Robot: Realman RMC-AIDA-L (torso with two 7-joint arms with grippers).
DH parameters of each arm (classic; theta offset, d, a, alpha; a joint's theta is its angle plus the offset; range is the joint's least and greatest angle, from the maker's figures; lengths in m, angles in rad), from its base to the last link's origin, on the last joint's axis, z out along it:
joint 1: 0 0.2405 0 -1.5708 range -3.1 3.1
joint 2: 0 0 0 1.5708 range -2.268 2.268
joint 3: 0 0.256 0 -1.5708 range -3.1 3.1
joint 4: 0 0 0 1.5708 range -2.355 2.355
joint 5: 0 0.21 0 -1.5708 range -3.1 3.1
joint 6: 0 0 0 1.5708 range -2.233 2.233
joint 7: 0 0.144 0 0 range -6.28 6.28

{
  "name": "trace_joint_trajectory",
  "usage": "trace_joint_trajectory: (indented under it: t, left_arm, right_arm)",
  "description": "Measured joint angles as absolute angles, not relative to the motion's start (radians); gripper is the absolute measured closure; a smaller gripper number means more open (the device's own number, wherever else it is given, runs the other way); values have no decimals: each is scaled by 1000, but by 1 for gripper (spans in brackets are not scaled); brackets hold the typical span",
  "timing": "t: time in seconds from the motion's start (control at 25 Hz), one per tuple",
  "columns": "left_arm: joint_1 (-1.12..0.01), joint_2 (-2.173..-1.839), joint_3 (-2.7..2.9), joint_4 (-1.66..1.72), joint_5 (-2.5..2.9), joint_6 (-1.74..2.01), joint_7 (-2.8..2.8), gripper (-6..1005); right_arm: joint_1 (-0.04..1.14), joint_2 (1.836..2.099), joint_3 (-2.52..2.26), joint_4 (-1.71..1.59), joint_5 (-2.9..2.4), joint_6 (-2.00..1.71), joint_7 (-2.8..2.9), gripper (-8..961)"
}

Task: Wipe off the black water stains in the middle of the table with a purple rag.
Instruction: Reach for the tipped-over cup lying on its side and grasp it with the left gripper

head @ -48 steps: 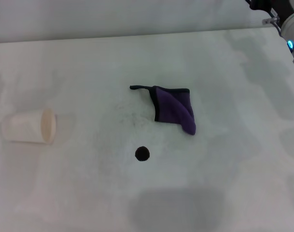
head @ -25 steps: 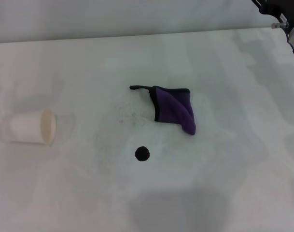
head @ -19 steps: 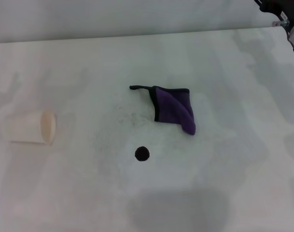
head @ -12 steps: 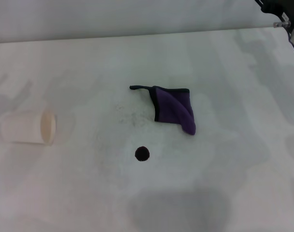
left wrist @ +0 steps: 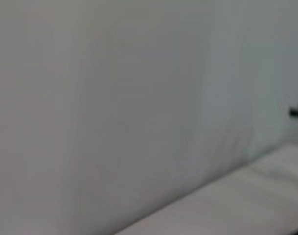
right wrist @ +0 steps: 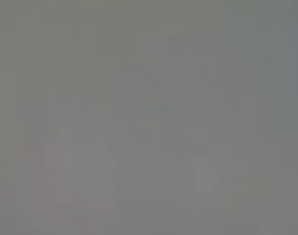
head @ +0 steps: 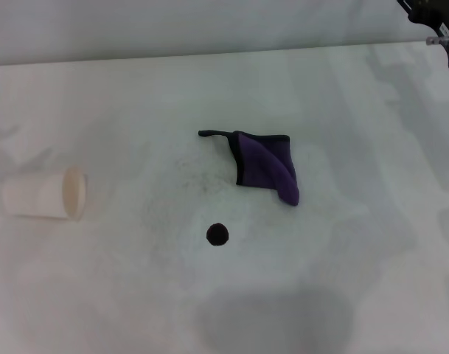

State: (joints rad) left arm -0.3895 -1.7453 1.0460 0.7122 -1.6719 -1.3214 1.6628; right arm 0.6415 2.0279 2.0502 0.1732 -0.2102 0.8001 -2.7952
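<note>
Stain [head: 217, 234]: small black blot mid-table [head: 136, 310], unwiped. Rag [head: 266, 168] lies just beyond stain, slightly right, apart from it, untouched. Cup [head: 45, 195] on its side, well left of stain. Right arm [head: 434, 18] has retreated toward far right corner, almost out of view; fingers unseen, state unknown. Left gripper absent from head view. Wiping not begun.

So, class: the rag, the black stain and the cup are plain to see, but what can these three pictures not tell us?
1. Right arm: head view, cut off by the top right corner; its gripper is out of frame.
2. Left arm: only its fingertips show, at the right edge of the left wrist view.
3. Left wrist view: only fingertips and a blurred pale surface, none of the table's things.
4. Right wrist view: plain grey, nothing to make out.
5. Paper cup: lying on its side; its inside cannot be judged.
</note>
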Motion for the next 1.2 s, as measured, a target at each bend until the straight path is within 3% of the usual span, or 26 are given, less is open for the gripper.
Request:
trace_joint_trajectory:
  t: [0.32,0.72,1.2]
  left_arm:
    - [-553,-1746,884,782,-1233,-1475,1646,124]
    - [-656,-1820,898,937,-820,-1541,1628,124]
    - [-717,-1877,980,991,-682,-1605,1634,124]
  right_arm:
    - [647,2028,2050,175,-196,800,-2793,137]
    - [642,2028,2049,179,-149,799,-2767,137]
    - [628,2028,2049,176,-133,800,-2757,137]
